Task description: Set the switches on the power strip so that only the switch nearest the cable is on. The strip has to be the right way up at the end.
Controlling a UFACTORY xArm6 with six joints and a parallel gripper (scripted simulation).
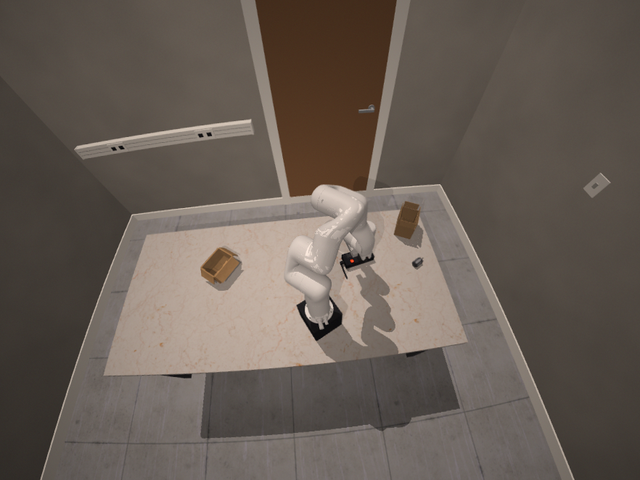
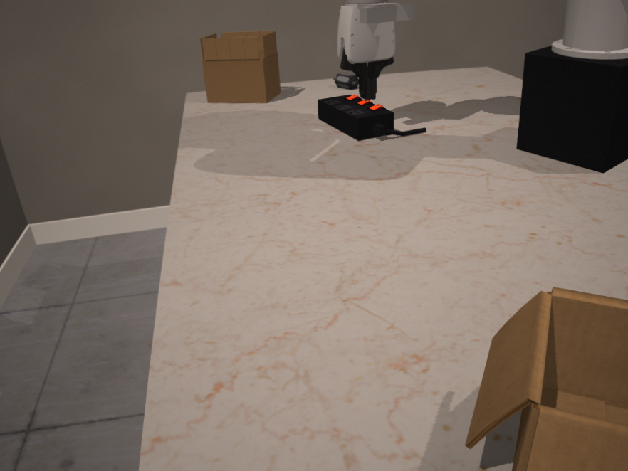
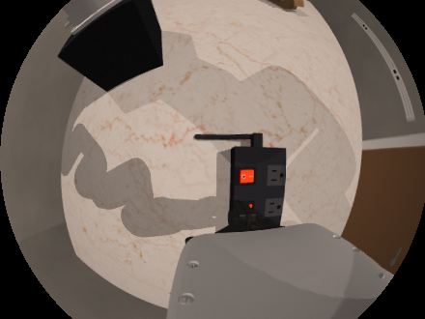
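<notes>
The black power strip [image 2: 356, 117] lies right way up on the marble table, with its cable stub [image 2: 405, 132] at the near right end. Three orange switches show on its top: the nearest the cable [image 2: 375, 107], the middle one [image 2: 363, 102] and the far one [image 2: 351, 97]. My gripper [image 2: 368, 93] is shut, empty, and points straight down with its tips at the middle switch. In the wrist view the strip [image 3: 258, 186] lies ahead, the switch nearest the cable [image 3: 246, 177] glows bright red, and the far end of the strip is hidden under my gripper body. The strip also shows in the overhead view [image 1: 356, 259].
A closed-sided cardboard box [image 2: 239, 65] stands beyond the strip near the table's far corner. An open cardboard box [image 2: 562, 385] lies at the near right. The arm's black base [image 2: 573, 104] stands to the right. A small dark object [image 2: 344, 79] lies behind the gripper.
</notes>
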